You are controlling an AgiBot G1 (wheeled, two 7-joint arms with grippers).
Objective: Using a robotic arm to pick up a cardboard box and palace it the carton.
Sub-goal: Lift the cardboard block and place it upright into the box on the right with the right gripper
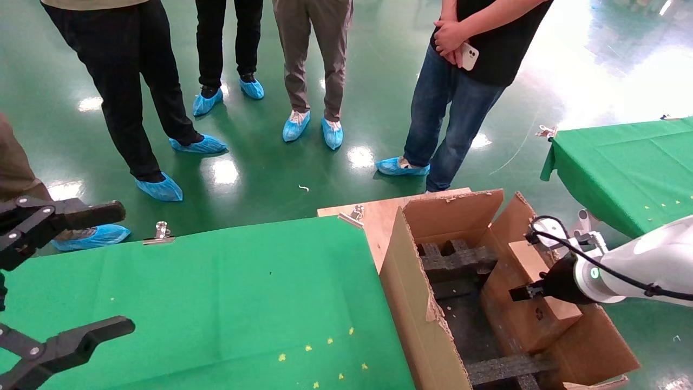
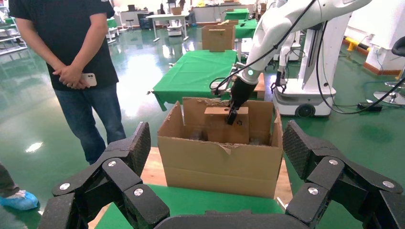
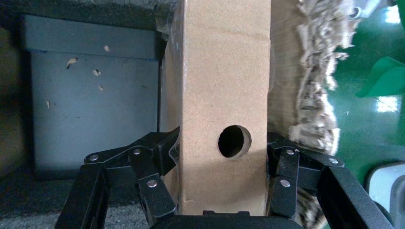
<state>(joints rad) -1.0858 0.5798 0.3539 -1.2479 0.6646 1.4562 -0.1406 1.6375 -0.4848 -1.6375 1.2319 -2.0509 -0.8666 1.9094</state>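
Observation:
My right gripper [image 1: 528, 291], on the white robotic arm [image 1: 644, 265], is shut on the cardboard box [image 1: 541, 325]. It holds the box upright inside the carton [image 1: 411, 281], against the carton's right wall. In the right wrist view the fingers [image 3: 157, 148] press both sides of the box [image 3: 219, 86], whose face with the round hole faces the camera. Black foam inserts [image 1: 460, 260] line the carton floor. The left wrist view shows the carton [image 2: 219, 162], the box [image 2: 217, 129] and the right gripper [image 2: 232, 116] from the side. My left gripper [image 1: 116, 268] is open and empty at the far left.
A green-covered table [image 1: 216, 303] lies left of the carton, which stands on a wooden board [image 1: 379, 216] with metal clips [image 1: 161, 232]. A second green table [image 1: 628, 162] is at the right. Several people [image 1: 455, 97] stand on the green floor beyond.

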